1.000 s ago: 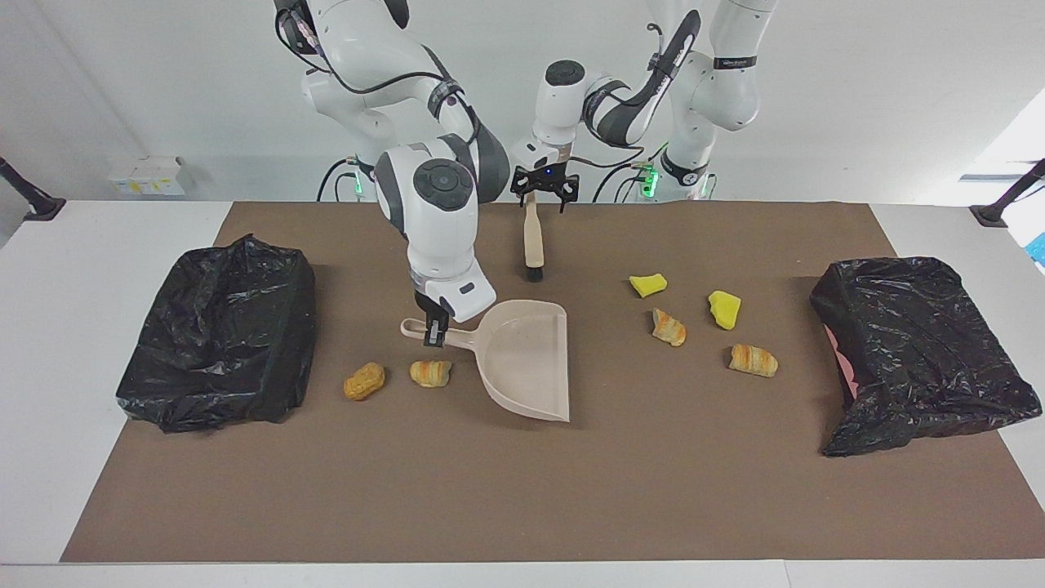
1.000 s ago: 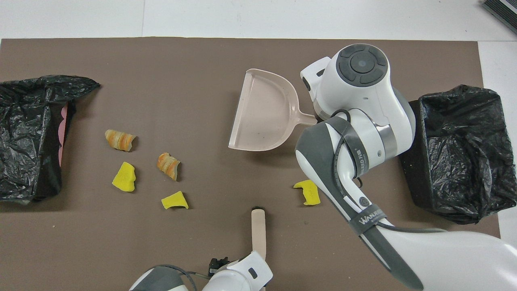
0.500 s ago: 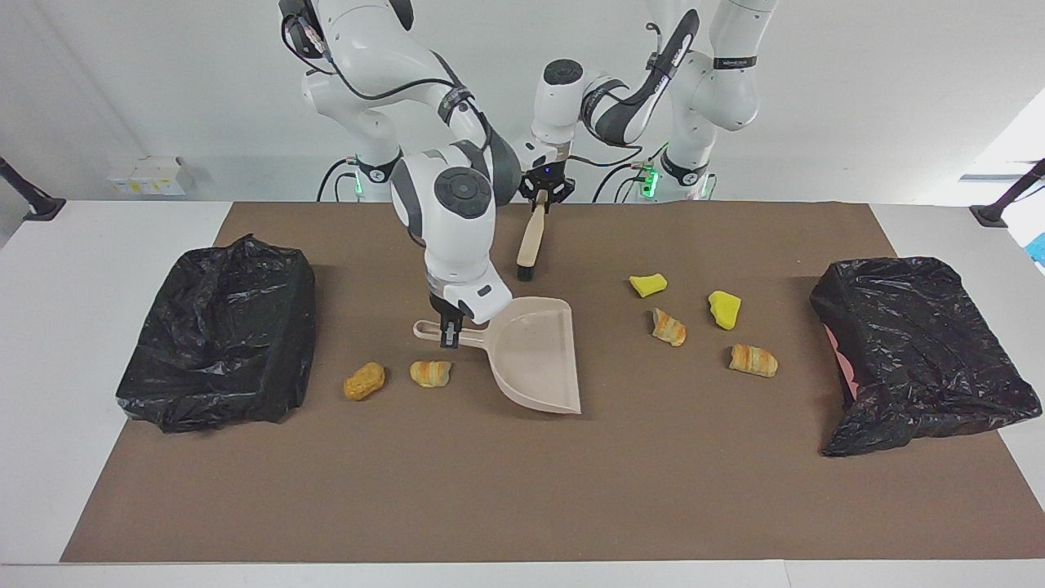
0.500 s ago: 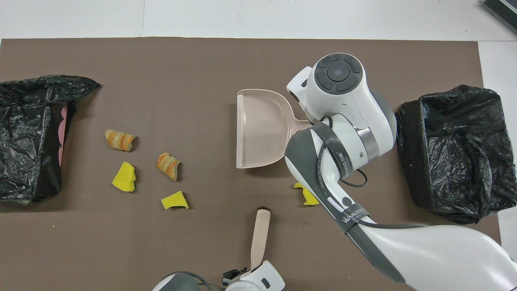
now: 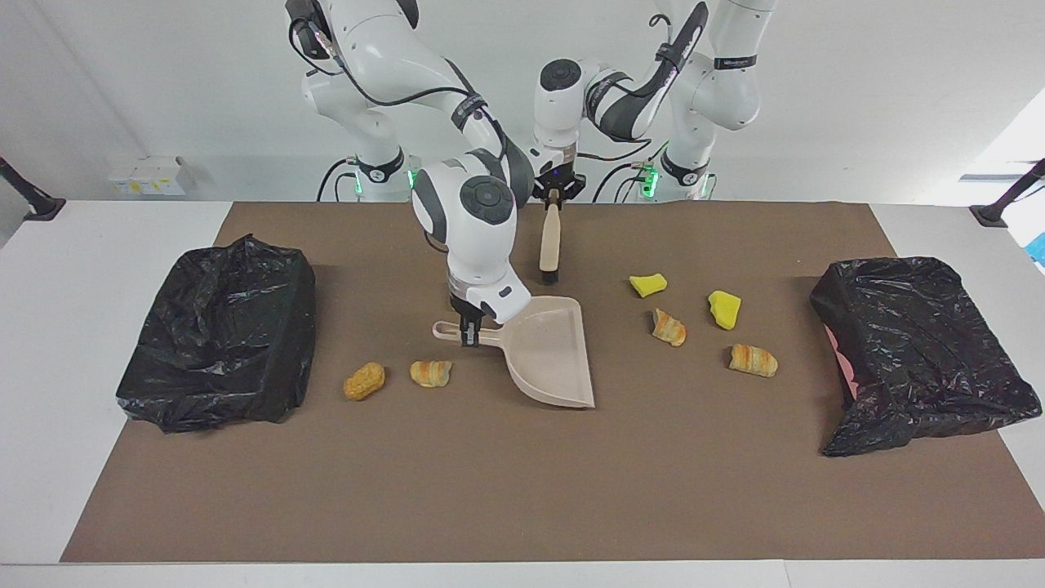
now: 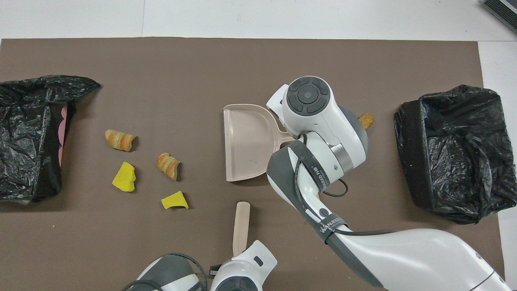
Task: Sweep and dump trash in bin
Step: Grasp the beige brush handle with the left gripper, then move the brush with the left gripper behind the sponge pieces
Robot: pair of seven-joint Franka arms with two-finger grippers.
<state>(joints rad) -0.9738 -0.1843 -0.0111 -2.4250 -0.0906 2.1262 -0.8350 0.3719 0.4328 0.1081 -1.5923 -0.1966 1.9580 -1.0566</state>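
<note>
The beige plastic dustpan (image 5: 549, 353) holds nothing, and no trash shows in either black-bagged bin (image 5: 219, 333) (image 5: 922, 351) at the mat's ends. The right gripper (image 5: 469, 334) pinches the dustpan's handle; the left gripper (image 5: 553, 196) is clamped on the beige-handled black-bristled brush (image 5: 549, 246), nearer the robots than the dustpan. Two golden-brown pastry lumps (image 5: 364, 380) (image 5: 430, 372) lie beside the dustpan's handle, toward the right arm's end. Two yellow sponge chunks (image 5: 648, 284) (image 5: 724, 309) and two more pastry lumps (image 5: 669, 327) (image 5: 753, 360) lie off its mouth, toward the left arm's end.
</note>
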